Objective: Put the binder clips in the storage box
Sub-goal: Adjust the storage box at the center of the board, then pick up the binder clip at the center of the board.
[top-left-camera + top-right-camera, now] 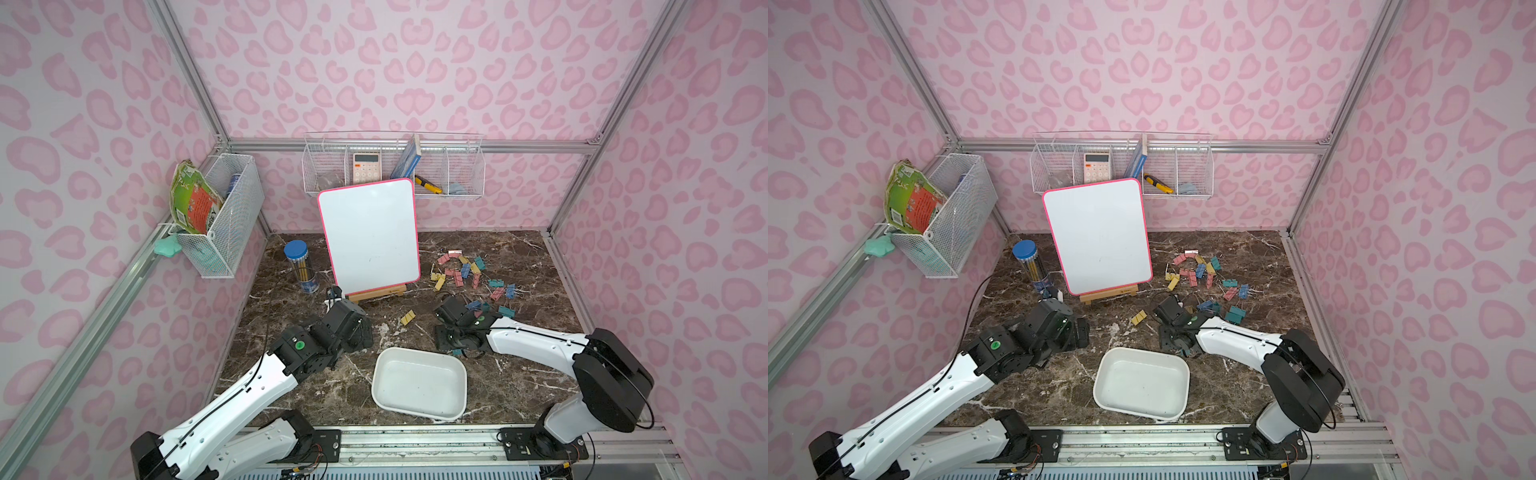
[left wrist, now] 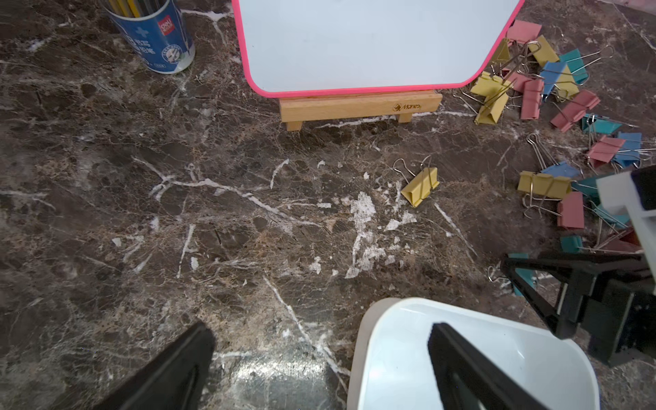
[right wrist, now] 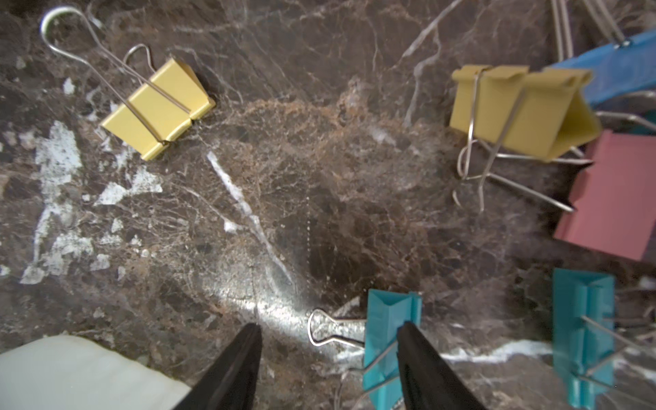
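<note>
Jaws of outstretched right arm (image 1: 536,343) gape beside teal clip (image 3: 387,312).

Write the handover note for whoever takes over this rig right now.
Left gripper: wide open, empty, above the table beside the storage box.
Right gripper: jaws apart, low over a teal clip; one finger overlaps its body, no clamp seen.
Binder clips: all on the table, scattered to the right of the whiteboard; one yellow clip lies apart, nearer the box.
Done: nothing; the box is empty.
Left: every clip, probably starting with the teal one.
</note>
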Controlling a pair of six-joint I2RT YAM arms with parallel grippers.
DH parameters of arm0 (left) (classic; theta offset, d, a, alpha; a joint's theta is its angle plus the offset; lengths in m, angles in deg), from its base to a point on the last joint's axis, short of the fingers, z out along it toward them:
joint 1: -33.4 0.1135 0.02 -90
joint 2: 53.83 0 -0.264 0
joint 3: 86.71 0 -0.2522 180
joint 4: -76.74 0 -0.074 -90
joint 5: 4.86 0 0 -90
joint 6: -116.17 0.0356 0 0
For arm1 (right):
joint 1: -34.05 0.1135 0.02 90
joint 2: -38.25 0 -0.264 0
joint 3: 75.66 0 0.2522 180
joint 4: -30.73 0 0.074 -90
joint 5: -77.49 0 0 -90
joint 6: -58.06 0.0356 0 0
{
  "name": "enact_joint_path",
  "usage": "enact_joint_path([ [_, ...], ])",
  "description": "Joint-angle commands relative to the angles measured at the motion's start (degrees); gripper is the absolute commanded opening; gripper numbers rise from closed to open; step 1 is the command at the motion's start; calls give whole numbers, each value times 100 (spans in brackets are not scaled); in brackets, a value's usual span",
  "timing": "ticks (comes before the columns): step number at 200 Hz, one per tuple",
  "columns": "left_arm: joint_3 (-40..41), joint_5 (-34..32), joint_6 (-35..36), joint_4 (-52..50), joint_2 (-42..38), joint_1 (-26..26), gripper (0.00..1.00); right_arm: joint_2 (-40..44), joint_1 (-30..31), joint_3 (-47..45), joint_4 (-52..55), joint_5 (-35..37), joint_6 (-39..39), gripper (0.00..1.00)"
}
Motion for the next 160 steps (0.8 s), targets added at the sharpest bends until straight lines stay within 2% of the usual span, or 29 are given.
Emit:
enact_joint_path([
  [1, 8, -45, 115, 130, -35, 6, 99, -61, 80, -36, 111, 250, 255, 57],
  [24, 12, 42, 177, 195, -20, 5, 99, -84, 195, -10, 264, 678, 330, 43],
  [47, 9, 83, 208, 204, 40, 1, 99, -91, 229, -20, 395, 881, 343, 38],
  [65, -8, 143, 228, 210, 80, 5, 99, -74, 227, -47, 431, 963, 334, 28],
  [103, -3, 414, 345, 437, 119, 6, 99, 7, 223, 56, 479, 1227, 369, 3],
  [140, -29, 584, 369, 568, 163, 5, 99, 237, 210, 218, 510, 1513, 385, 0],
  [160, -20, 558, 368, 567, 116, 6, 99, 711, 152, 208, 377, 1391, 515, 0],
])
